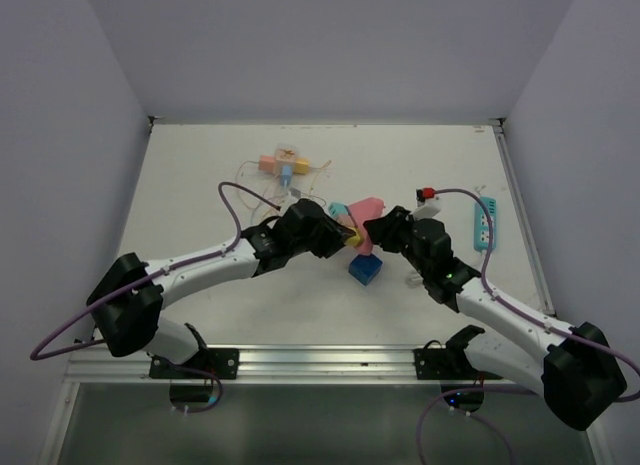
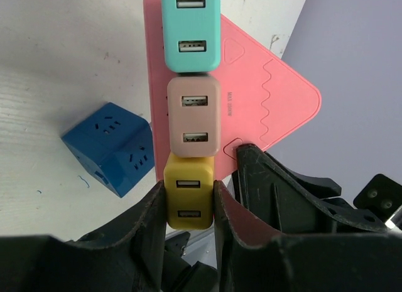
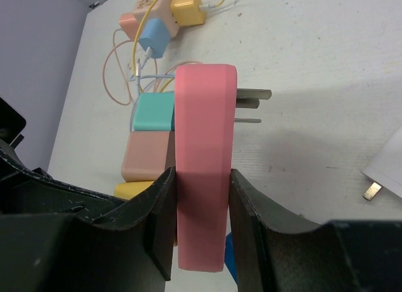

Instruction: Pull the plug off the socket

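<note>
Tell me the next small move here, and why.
Probably pull the left gripper straight back from the pink socket board: it is shut on the yellow plug, and the right gripper clamps the board to brace it.

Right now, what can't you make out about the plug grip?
Prongs of the yellow plug: left wrist view, hidden behind its own body and the pink socket.
Both grips: top view, too small, covered by left gripper and right gripper.
Most of the white plug: right wrist view, cut off by right edge.
</note>
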Motion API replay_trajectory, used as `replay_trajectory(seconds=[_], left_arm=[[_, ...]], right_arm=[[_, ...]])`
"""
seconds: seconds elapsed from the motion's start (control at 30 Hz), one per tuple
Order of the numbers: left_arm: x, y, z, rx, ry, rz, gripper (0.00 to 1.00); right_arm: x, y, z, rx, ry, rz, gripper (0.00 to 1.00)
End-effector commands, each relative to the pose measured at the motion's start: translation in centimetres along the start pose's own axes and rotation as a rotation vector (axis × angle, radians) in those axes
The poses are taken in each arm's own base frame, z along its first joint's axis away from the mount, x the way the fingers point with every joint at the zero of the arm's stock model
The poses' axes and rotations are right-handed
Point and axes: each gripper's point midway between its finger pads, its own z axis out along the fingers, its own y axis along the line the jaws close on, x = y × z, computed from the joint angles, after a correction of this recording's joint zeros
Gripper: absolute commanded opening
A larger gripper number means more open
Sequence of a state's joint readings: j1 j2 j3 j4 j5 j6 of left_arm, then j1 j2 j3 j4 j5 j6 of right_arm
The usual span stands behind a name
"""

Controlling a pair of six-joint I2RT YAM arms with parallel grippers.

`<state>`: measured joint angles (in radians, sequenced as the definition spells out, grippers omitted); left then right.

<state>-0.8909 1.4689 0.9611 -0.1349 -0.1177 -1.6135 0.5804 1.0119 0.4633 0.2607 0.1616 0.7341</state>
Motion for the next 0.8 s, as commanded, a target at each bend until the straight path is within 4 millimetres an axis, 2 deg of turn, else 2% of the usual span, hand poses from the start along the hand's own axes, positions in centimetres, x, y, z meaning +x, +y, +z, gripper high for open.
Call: replay_trajectory(seconds=[0.0,0.27,0.5,0.67,0.77], left_arm=[[-0.5,-3.1,-2.7,0.114,-0.005,-0.065,0.0],[-1.7,-4.2,-5.1,0.158,-0.052,-0.089,0.0],[-1.8,-4.1,-5.6,0.152,-0.029,-0.05,0.0],[-2.8,-1.9,-5.1,0.101,-0.033,0.084,0.0],[-3.8,0.7,-4.3,0.058,-0.015,0.178,0.0]], right_arm=[[-2.7,-5.3,0.0,0.243,-0.156,-0.027,0.0],[-2.8,-6.0,0.1,0.278,-0.163,-0.041,0.0],[-2.9,-4.3,0.6,0.205,-0.146,-0.03,0.0],[-4.2,-2.9,0.3,0.173,-0.161,-0.026,0.0],[-4.7,-2.3,-0.1,0.161,-0.163,-0.032,0.0]])
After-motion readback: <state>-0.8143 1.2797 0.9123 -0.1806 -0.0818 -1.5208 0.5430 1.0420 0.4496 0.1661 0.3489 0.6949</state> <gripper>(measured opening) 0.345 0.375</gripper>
